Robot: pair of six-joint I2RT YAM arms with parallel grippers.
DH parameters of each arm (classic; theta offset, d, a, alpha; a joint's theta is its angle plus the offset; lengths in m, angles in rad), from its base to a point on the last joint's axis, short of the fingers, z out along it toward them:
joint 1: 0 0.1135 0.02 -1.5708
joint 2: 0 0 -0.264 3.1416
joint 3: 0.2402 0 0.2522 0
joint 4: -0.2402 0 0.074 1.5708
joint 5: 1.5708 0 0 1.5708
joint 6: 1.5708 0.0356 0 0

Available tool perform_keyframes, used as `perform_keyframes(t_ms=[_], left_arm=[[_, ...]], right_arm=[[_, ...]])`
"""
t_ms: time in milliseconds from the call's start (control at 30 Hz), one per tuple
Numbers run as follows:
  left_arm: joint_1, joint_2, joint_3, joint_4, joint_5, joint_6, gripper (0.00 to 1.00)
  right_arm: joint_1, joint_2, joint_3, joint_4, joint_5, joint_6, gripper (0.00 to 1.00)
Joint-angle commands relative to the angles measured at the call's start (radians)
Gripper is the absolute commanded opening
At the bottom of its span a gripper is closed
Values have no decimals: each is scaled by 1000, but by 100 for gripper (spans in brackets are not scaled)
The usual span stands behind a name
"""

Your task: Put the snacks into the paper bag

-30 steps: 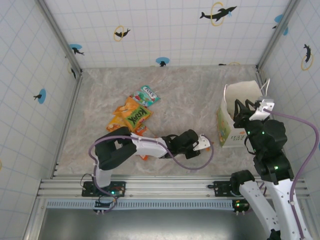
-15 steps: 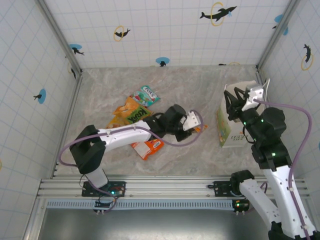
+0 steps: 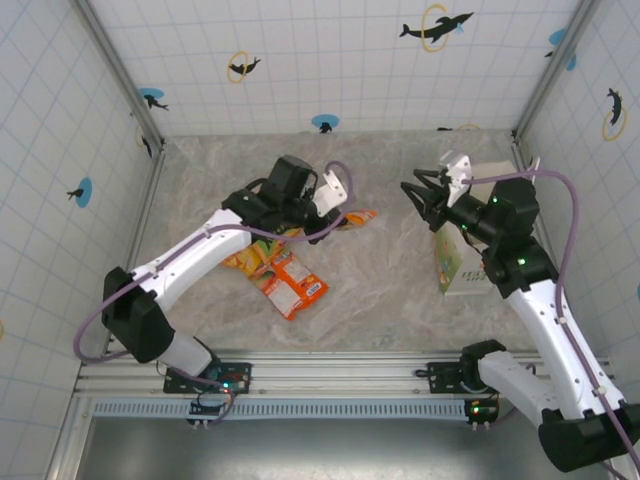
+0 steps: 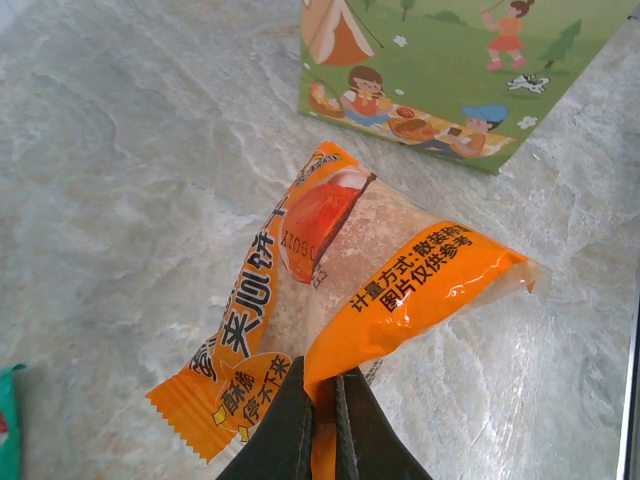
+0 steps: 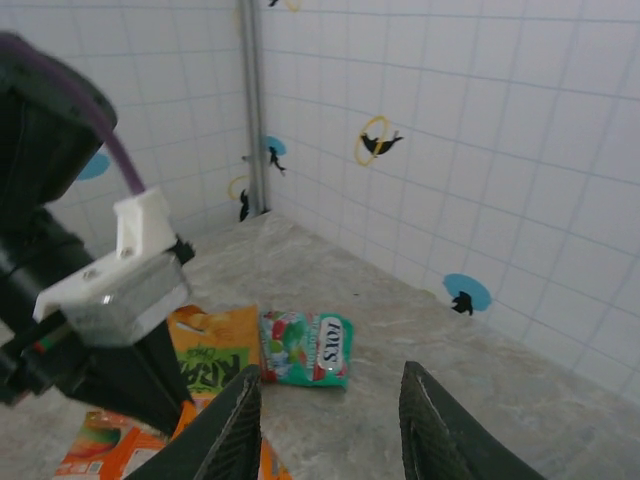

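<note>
Left gripper (image 4: 326, 392) is pinched shut on one end seam of an orange packet (image 4: 385, 290), a clear-windowed foil packet with white and black print, and the jaws show almost no gap around the foil. In the top view this packet (image 3: 357, 216) sits out over the middle back of the marble table (image 3: 400, 300), between the pile of snacks and the bag, touching neither. Cannot tell whether its far end rests on the surface. Paper bag (image 3: 447, 262) stands at the right side of the table near the right wall. Its narrow side, printed in green and orange, faces the centre, and its upper part is hidden behind the right arm. The left wrist view shows that printed panel (image 4: 440, 60) just beyond the held packet, with bare table between them. Right gripper (image 3: 418, 200) hangs in front of the bag, pointing left toward the held packet. From the right wrist view its fingers (image 5: 235, 430) are partly open with nothing between them. Loose snacks lie left of centre: an orange-and-green packet (image 3: 258, 258) and an orange-and-red packet (image 3: 298, 290) overlap each other near the left arm. A green-and-red packet (image 5: 305, 347) lies flat farther back, just beside the orange-and-green one.
</note>
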Motion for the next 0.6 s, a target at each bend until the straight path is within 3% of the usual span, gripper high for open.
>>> perform_keyframes(t_ms=[0,233,367,567], left_arm=[[13,-38,36,-95,43,38,5],[23,-77,58,-130,40,2,5],[23,-78,75,-155,54,6,5],[23,-73,99,-170,69,-1,5]], right_arm=[[53,30,34,47,-61,-125,39],[203,94,-2,-7,0,-439,43],[253,129,-9,-75,19,-692,46],[279,189,47,-178,53,-882,48]])
